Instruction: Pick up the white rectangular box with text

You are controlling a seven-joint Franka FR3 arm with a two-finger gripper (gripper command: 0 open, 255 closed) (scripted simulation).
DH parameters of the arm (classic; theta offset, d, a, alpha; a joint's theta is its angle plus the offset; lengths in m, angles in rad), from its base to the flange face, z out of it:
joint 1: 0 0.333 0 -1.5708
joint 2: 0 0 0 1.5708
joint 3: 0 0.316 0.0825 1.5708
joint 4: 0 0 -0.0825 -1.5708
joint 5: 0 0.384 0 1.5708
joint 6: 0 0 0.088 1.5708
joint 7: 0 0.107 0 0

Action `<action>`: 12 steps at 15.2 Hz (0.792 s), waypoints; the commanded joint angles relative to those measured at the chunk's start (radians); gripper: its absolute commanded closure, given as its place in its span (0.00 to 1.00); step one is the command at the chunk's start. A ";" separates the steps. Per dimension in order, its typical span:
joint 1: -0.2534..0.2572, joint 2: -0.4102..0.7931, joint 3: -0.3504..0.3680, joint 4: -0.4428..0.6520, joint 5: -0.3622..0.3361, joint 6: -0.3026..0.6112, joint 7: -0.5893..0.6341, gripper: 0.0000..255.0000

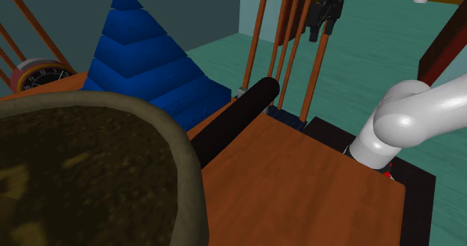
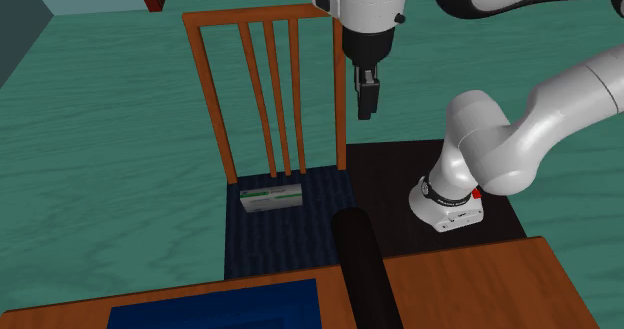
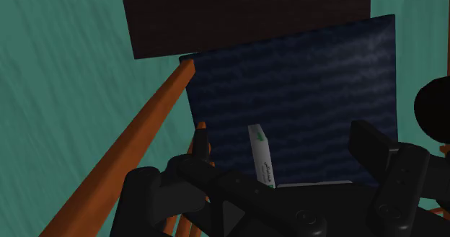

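Observation:
The white rectangular box [image 2: 270,198] with green print lies on the dark blue seat [image 2: 300,232] of a wooden chair, close to the back slats. My black gripper [image 2: 367,97] hangs high above the chair, beside the right post of its back, well clear of the box. In the wrist view the box [image 3: 262,155] shows far below on the seat [image 3: 310,91], between my two fingers, which stand apart with nothing in them. From the shoulder view the gripper [image 1: 322,29] is level with the top of the slats [image 1: 288,50].
The chair's top rail [image 3: 130,149] ends beside my hand. A black cylinder [image 1: 238,123] lies at the wooden table's [image 1: 299,185] edge. A blue stepped pyramid [image 1: 142,54], a big dark bowl [image 1: 90,170] and a clock [image 1: 37,74] stand on the table. Teal floor [image 2: 90,157] surrounds the chair.

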 commanded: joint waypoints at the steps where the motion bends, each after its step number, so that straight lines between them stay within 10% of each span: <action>1: 0.000 0.000 0.000 0.000 0.000 0.000 0.000 0.00; 12: 0.028 0.223 -0.013 -0.162 -0.008 0.400 -0.026 0.00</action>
